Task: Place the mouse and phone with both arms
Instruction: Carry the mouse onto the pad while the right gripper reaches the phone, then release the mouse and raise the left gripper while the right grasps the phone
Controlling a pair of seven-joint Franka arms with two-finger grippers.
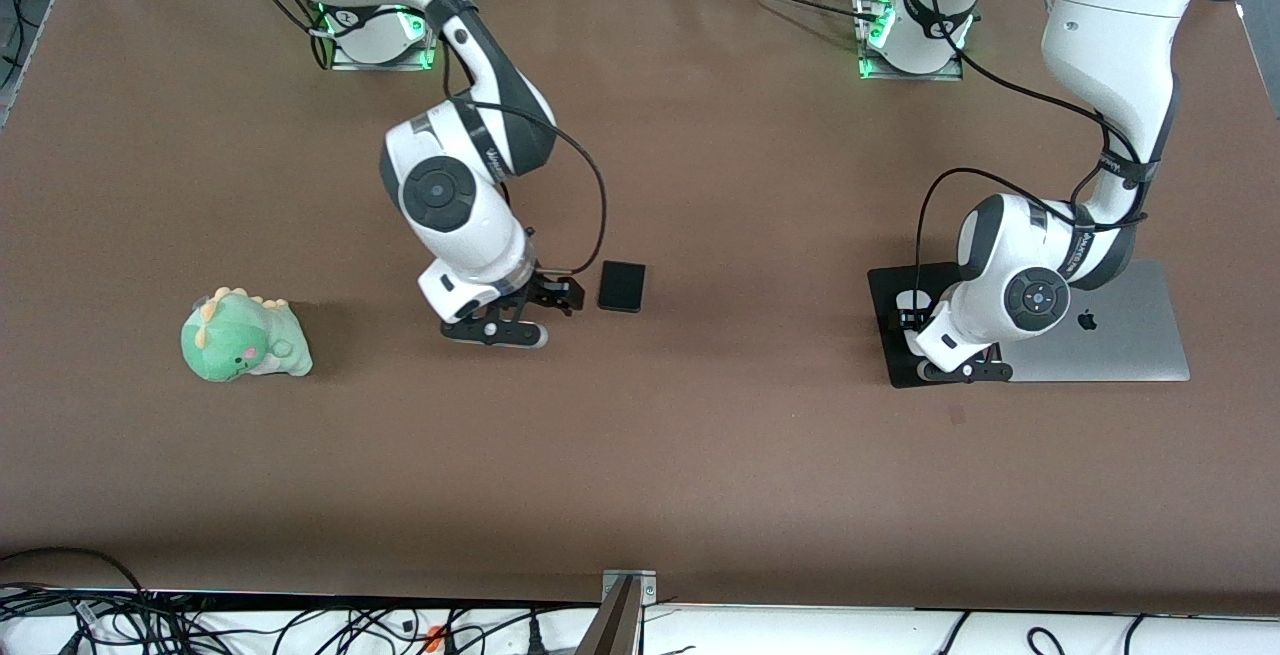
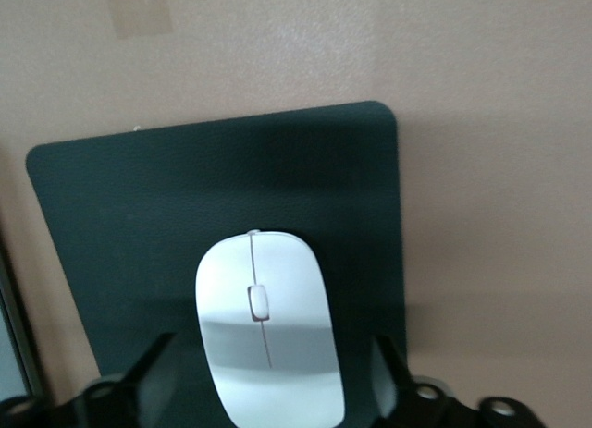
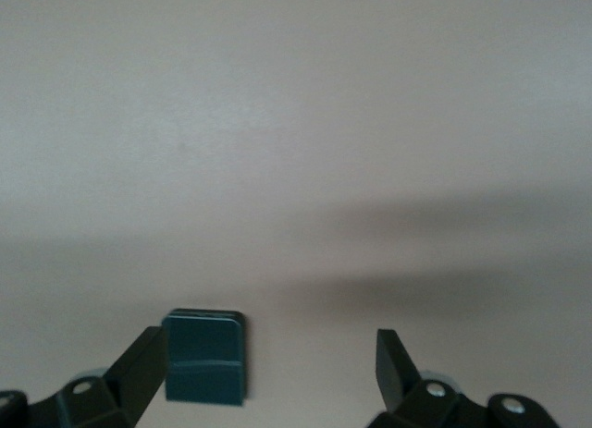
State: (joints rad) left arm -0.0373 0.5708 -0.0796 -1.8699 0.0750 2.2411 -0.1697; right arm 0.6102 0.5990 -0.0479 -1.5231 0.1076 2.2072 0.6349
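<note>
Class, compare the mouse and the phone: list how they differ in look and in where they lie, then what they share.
The mouse is white and oval; the phone is black and rectangular. The mouse lies on the black pad beside the laptop; the phone lies on the bare table. Both lie flat, ungripped.
</note>
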